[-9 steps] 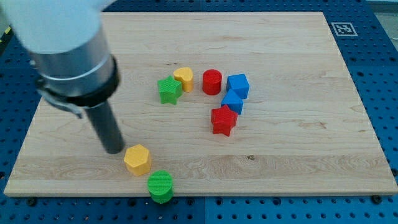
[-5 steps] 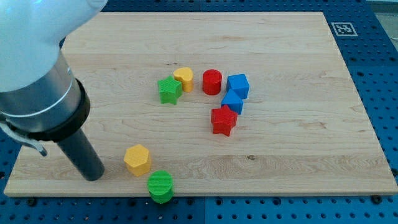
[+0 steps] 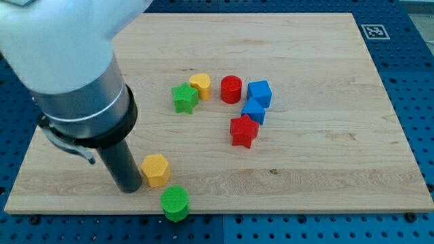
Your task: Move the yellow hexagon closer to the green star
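Pressed my tip (image 3: 130,188), fingerless and gripping nothing, against yellow hexagon's (image 3: 156,169) left to shove toward green star (image 3: 184,97).

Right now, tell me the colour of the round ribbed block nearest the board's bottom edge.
Green: the ribbed cylinder, plain in the camera view.

I am working in what is looking like a robotics lab. A wooden board (image 3: 305,156) is lying on a blue perforated bench (image 3: 413,102), carrying a printed fiducial marker (image 3: 373,31).
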Available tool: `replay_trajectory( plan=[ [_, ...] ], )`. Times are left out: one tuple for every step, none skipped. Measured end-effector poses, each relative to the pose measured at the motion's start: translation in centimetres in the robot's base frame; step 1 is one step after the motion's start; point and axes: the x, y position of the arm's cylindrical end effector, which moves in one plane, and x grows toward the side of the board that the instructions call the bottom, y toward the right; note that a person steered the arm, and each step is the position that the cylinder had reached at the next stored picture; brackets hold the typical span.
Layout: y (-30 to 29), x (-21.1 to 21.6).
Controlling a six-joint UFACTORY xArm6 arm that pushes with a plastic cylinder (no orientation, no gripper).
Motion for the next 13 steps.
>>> replay_trajectory(
  plan=[
    [1.6,0.8],
    [2.7,0.0],
    [3.2,-1.9],
    [3.2,-2.4],
    [3.2,-2.4],
    [3.8,-2.4],
    [4.8,-2.4],
    [5.9,-2.5],
    [6.7,-2.6],
    [7.0,-2.6],
    [7.0,-2.6],
    [7.4,-1.8],
    [7.5,-1.7]
  ],
)
